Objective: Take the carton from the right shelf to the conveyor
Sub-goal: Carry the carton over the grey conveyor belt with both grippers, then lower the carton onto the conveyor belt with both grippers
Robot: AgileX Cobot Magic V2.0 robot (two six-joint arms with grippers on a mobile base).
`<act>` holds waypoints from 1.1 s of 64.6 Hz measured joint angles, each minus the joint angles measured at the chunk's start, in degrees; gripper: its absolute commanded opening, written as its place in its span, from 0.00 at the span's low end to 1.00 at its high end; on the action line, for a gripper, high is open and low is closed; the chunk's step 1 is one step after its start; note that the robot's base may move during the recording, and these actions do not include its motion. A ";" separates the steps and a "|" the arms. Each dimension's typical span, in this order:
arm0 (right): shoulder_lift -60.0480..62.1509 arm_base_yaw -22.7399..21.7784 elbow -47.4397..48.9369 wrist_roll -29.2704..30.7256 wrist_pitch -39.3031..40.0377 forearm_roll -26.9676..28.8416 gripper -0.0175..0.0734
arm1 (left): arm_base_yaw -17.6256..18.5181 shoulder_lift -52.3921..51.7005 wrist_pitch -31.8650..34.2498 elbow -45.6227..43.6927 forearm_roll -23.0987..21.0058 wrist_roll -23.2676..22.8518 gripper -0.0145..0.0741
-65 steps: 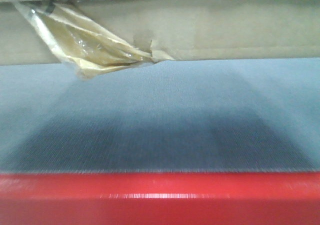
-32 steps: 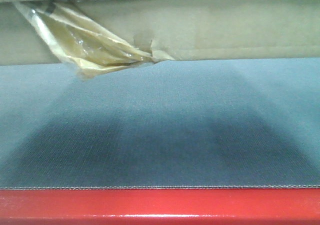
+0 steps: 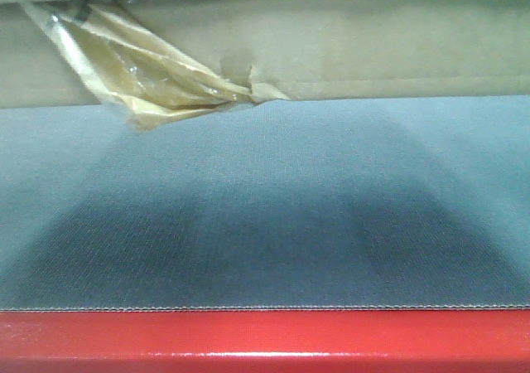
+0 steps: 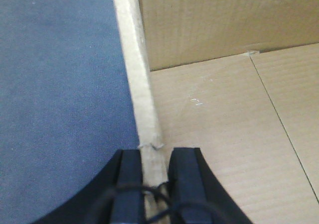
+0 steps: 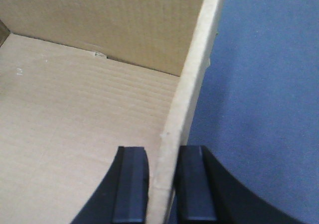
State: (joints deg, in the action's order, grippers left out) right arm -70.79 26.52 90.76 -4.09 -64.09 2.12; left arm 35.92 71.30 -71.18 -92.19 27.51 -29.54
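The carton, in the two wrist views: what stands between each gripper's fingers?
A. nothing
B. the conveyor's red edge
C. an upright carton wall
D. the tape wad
C: the left gripper and the right gripper each straddle a side wall of the carton, one finger inside and one outside.

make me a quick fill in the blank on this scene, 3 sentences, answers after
The left pincer and the right pincer each straddle an upright ___ of the carton.
In the front view, the crumpled tape hangs near the picture's ___ side.
The grey conveyor has a glossy front edge coloured ___.
Missing words: wall; left; red.
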 measured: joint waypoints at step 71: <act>-19.85 0.00 -0.09 -0.33 20.97 3.77 0.12 | -26.39 14.03 17.44 0.43 -18.68 16.99 0.18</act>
State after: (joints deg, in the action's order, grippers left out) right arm -90.64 26.52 90.67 -4.42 -43.12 5.89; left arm 9.53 85.32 -53.74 -91.76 8.83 -12.55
